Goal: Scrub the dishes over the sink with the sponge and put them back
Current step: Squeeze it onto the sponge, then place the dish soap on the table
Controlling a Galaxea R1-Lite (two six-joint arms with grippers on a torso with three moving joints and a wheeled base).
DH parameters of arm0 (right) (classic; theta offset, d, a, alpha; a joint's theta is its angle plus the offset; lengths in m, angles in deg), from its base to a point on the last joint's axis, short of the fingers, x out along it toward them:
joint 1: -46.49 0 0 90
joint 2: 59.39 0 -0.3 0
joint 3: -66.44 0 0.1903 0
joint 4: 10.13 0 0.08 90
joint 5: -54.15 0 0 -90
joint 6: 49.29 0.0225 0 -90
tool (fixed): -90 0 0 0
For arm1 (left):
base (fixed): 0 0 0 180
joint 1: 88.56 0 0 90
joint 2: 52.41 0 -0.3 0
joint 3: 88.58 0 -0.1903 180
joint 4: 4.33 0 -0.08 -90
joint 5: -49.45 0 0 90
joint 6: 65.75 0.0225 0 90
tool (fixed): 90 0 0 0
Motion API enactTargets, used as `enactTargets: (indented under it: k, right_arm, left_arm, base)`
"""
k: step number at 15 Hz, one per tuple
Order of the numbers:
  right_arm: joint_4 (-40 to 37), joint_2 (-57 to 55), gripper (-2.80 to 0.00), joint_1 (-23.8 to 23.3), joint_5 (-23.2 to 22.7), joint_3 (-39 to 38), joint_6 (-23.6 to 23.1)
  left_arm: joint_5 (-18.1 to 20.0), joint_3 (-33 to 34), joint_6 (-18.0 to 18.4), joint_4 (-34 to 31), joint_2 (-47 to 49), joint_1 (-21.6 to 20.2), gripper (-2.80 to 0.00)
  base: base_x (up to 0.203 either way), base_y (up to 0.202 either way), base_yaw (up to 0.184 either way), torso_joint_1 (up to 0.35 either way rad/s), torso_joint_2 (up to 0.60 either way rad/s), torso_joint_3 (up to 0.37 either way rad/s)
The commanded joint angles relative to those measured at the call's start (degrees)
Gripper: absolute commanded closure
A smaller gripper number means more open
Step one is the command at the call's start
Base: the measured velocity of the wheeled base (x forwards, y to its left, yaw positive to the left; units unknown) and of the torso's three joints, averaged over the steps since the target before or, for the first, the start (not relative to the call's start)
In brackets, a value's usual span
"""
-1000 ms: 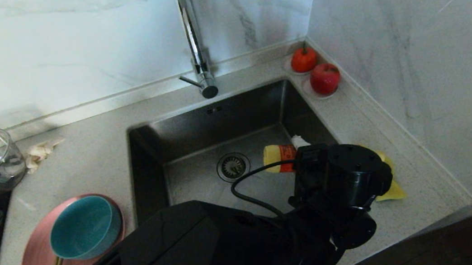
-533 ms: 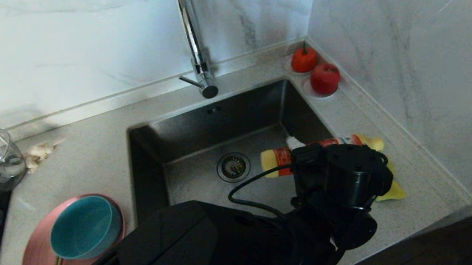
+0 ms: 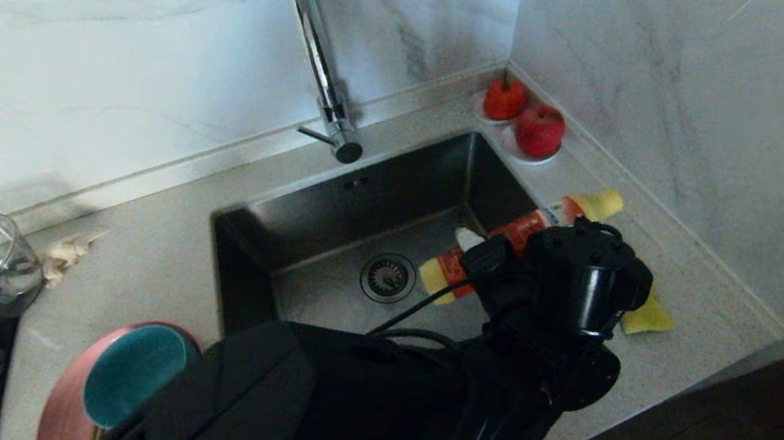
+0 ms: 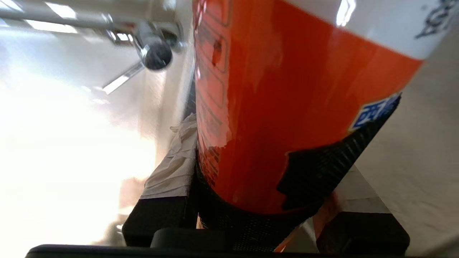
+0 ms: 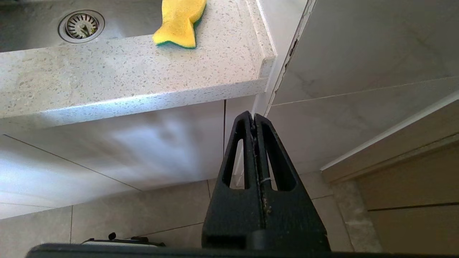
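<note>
Left tool (image 3: 491, 256) pinches an orange bottle (image 3: 515, 238) lying level over the sink (image 3: 330, 213). Sponge (image 3: 647, 315) sits on the tabletop (image 3: 140, 261) at 4 o'clock of it. Right tool (image 5: 255, 120) is pressed together, parked low.

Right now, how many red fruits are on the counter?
2: both round red fruits sit in the back right corner beside the sink, one nearer the wall, the other in front.

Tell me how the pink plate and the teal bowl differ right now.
The pink plate is wide, shallow and lies flat on the counter; the teal bowl is smaller, deeper and sits on top of the plate. The plate is pink, the bowl teal-blue. Both are round, lie left of the sink, and are partly hidden by the robot's arm.
</note>
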Motion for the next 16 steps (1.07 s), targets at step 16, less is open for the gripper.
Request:
enactTargets:
  k: [16]
  right_arm:
    - [0.1, 0.0, 0.0, 0.0, 0.0, 0.0, -0.1]
  left_arm:
    - [15.8, -9.6, -31.2, -16.1, -18.6, 0.7, 0.0]
  base:
    - [0.0, 0.0, 0.0, 0.0, 0.0, 0.0]
